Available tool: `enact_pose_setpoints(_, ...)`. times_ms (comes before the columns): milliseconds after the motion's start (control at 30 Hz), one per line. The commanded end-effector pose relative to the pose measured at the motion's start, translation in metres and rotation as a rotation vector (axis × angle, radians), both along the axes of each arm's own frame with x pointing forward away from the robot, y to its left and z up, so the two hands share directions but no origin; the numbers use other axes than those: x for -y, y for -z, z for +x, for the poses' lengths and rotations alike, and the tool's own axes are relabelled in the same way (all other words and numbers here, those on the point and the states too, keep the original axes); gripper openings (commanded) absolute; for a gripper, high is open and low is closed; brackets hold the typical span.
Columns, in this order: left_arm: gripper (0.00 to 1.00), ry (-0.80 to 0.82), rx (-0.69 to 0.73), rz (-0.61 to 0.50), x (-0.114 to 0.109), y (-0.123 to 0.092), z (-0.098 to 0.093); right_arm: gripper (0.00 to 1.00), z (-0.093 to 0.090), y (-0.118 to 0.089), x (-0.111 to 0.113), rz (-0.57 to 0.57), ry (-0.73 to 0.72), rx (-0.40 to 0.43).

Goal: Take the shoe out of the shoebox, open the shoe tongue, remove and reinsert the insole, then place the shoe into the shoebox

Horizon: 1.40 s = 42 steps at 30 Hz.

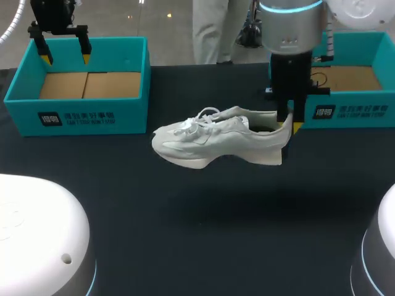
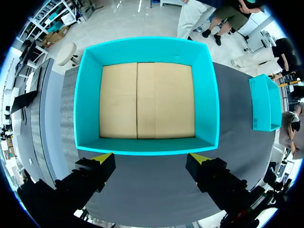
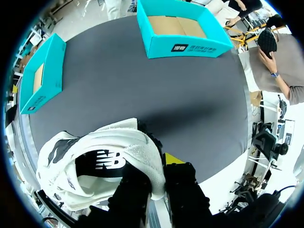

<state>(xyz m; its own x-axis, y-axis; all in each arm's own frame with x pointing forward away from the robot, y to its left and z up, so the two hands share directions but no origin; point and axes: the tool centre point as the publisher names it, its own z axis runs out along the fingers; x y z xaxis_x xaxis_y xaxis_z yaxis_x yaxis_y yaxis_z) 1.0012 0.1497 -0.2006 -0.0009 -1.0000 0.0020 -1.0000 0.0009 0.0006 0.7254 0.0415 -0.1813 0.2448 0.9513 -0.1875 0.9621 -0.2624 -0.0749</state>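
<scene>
Right gripper clamps the heel collar of a white lace-up mesh sneaker, one finger inside the opening and one behind the heel. It holds the shoe clear of the black tabletop, toe pointing left. Just behind stands an open teal cardboard shoebox. At far left, the left gripper hangs over a second open teal shoebox, fingers spread wide with nothing between them.
</scene>
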Motion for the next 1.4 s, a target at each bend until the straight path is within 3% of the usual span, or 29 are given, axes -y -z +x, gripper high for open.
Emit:
enact_pose_setpoints(33,1.0,0.0,0.0,0.001,0.0,0.0,0.0,0.0,-0.001,0.01,-0.007,-0.005,0.017,-0.011)
enact_pose_setpoints(300,1.0,0.0,0.0,0.001,0.0,0.0,0.0,0.0,-0.006,0.034,-0.008,-0.045,0.035,0.007)
enact_pose_setpoints(533,1.0,0.0,0.0,0.001,0.0,0.0,0.0,0.0,-0.01,0.059,-0.024,-0.027,-0.005,0.024)
enact_pose_setpoints(767,1.0,0.0,0.0,0.001,0.0,0.0,0.0,0.0,-0.008,0.096,-0.041,-0.044,-0.028,0.022)
enact_pose_setpoints(1100,1.0,0.0,0.0,0.001,0.0,0.0,0.0,0.0,-0.002,0.152,-0.043,-0.036,0.0,0.025)
enact_pose_setpoints(1400,1.0,0.0,0.0,0.001,0.0,0.0,0.0,0.0,0.002,0.18,-0.047,-0.037,0.01,0.021)
